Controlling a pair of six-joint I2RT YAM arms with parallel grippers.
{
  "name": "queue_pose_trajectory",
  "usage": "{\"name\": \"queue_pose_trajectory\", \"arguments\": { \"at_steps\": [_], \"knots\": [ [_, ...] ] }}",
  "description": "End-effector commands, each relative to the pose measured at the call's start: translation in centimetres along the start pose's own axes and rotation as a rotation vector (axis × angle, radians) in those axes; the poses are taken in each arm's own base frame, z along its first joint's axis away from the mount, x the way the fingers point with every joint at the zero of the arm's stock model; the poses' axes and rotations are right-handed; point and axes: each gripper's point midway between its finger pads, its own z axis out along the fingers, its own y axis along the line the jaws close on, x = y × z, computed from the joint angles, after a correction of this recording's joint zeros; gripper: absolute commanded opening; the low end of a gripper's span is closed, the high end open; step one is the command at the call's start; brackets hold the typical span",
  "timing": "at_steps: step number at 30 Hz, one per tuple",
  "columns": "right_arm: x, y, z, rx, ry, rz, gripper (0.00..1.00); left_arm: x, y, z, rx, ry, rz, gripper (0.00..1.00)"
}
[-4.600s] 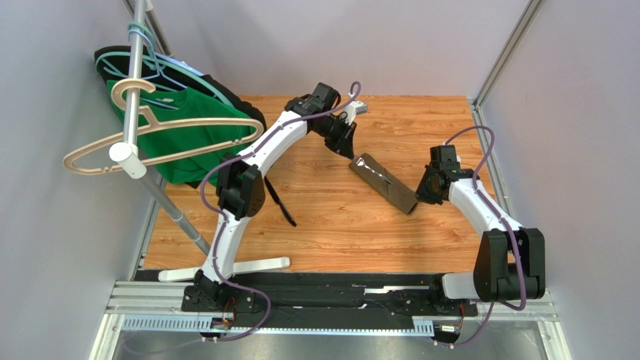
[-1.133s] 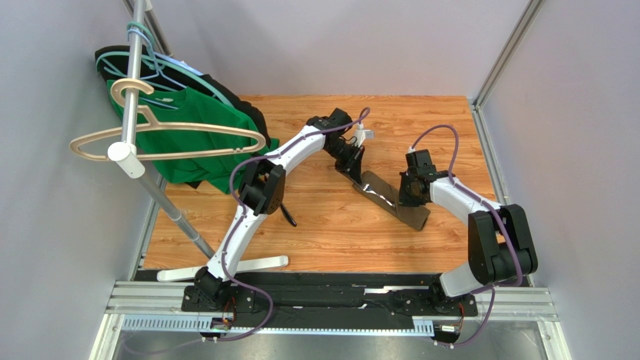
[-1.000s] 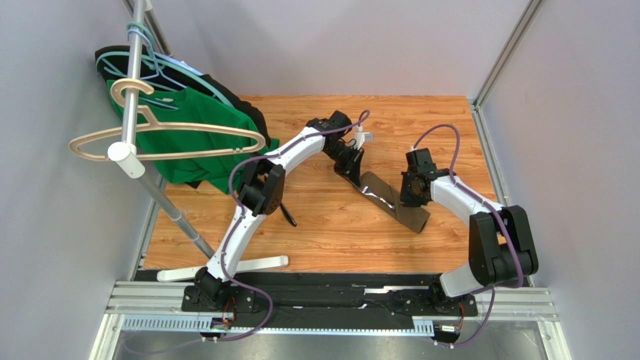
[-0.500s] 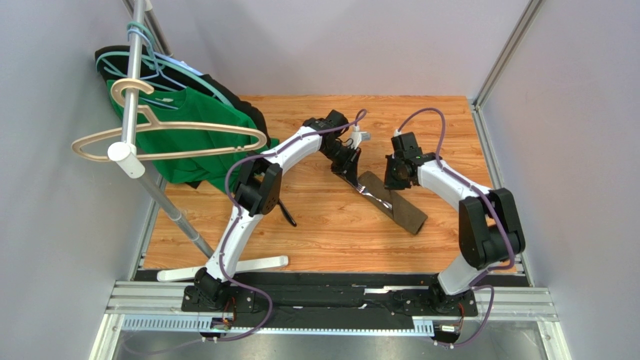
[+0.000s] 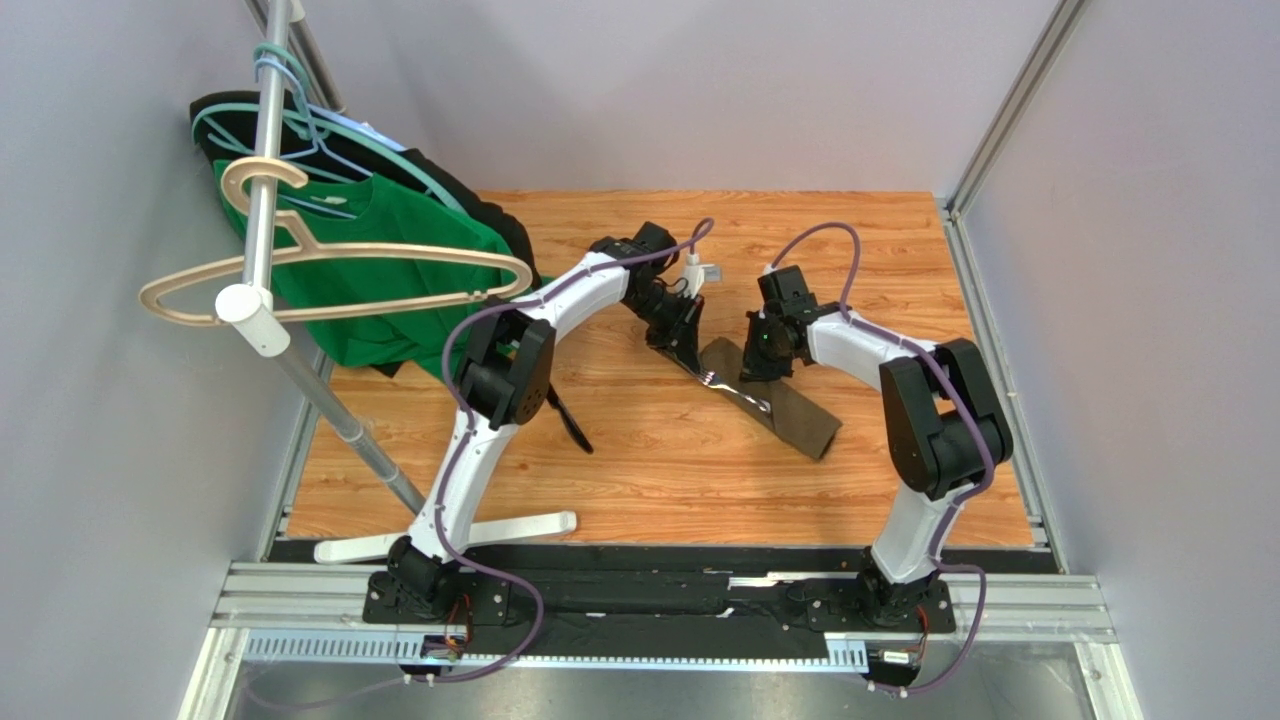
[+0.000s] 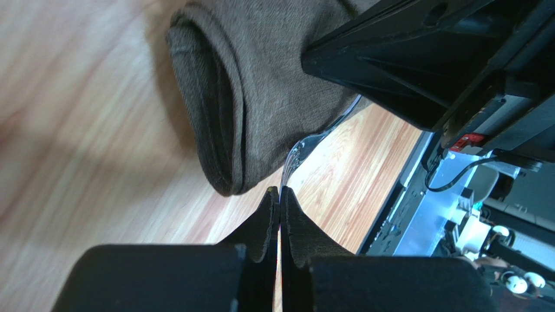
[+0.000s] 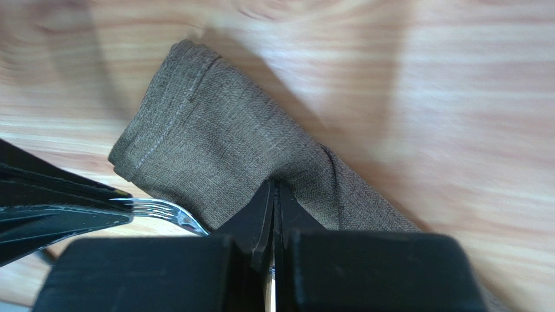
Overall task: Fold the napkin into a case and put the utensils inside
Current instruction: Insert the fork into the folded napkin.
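Observation:
The olive-brown napkin (image 5: 774, 405) lies folded as a narrow case, set diagonally on the wooden table. It also shows in the left wrist view (image 6: 260, 97) and the right wrist view (image 7: 221, 149). A fork's silvery end (image 6: 311, 140) sticks out of the case's side near its upper-left end, tines (image 7: 153, 208) outward. My left gripper (image 5: 679, 333) is shut on the tine tips (image 6: 279, 190). My right gripper (image 5: 762, 351) is shut, pinching a fold of the napkin near that same end (image 7: 273, 185). Other utensils are hidden.
A clothes rack pole (image 5: 278, 225) with a green shirt (image 5: 376, 293), plastic hangers and a black garment stands at the left. Its white foot (image 5: 496, 528) and a black strap (image 5: 568, 423) lie on the table (image 5: 676, 480). Grey walls close in the sides.
My right gripper has moved from the case's lower-right end up along it to near its upper-left end, beside my left gripper. The case and my left gripper have shifted slightly towards me.

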Motion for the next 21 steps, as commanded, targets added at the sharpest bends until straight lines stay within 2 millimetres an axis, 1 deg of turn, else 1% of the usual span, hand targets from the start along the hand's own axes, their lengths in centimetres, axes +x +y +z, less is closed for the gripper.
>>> {"name": "queue_pose_trajectory", "arguments": {
  "at_steps": [1,3,5,7,9,10,11,12,13,14,15,16,17,18,19,20,21],
  "knots": [
    [0.5,3.9,2.2,-0.112,0.022,0.032,0.00,-1.3,-2.2,-3.0,-0.007,-0.061,0.056,0.00],
    [0.5,5.1,2.5,-0.154,0.029,0.031,0.00,-1.3,-2.3,-3.1,-0.004,-0.062,0.060,0.00],
    [0.7,5.5,2.8,-0.165,0.043,0.041,0.00,-1.2,-2.2,-3.2,-0.010,-0.059,0.061,0.00],
    [0.4,6.2,2.7,-0.184,0.040,0.037,0.00,-1.2,-2.0,-3.2,-0.011,-0.058,0.054,0.00],
    [0.2,6.3,2.5,-0.181,0.034,0.029,0.00,-1.1,-1.6,-2.9,-0.014,-0.053,0.041,0.00],
    [0.0,6.1,2.4,-0.169,0.029,0.027,0.00,-1.1,-1.4,-2.8,-0.016,-0.053,0.036,0.00],
    [0.2,5.6,2.1,-0.143,0.038,0.017,0.00,-0.9,-1.2,-2.7,-0.015,-0.047,0.031,0.00],
    [-1.0,5.5,1.0,-0.125,-0.003,0.010,0.00,-0.8,-0.9,-2.6,-0.018,-0.046,0.026,0.00],
    [-1.3,5.2,0.3,-0.110,-0.018,0.003,0.00,-0.7,-0.7,-2.5,-0.027,-0.044,0.025,0.00],
    [-1.2,4.5,-0.6,-0.077,-0.013,-0.001,0.00,-0.6,-0.4,-2.4,-0.031,-0.042,0.018,0.00],
    [-2.1,3.9,-2.0,-0.042,-0.052,-0.019,0.00,-0.6,-0.3,-2.3,-0.031,-0.040,0.016,0.00],
    [-2.6,3.4,-3.0,-0.015,-0.070,-0.031,0.00,-0.5,-0.3,-2.2,-0.030,-0.038,0.017,0.00],
    [-1.8,2.1,-3.9,0.042,-0.042,-0.035,0.02,-0.6,-0.3,-2.2,-0.030,-0.039,0.018,0.00],
    [-2.3,0.5,-4.7,0.112,-0.067,-0.048,0.03,-0.6,-0.2,-2.1,-0.028,-0.039,0.018,0.00],
    [-2.2,-0.1,-6.1,0.131,-0.079,-0.053,0.04,-0.6,-0.2,-2.1,-0.027,-0.036,0.014,0.00],
    [-1.2,-1.2,-6.8,0.166,-0.052,-0.063,0.04,-0.6,-0.1,-2.1,-0.028,-0.036,0.016,0.00],
    [-0.9,-2.5,-7.4,0.209,-0.054,-0.070,0.05,-0.6,-0.1,-2.1,-0.027,-0.035,0.015,0.00]
  ]
}}
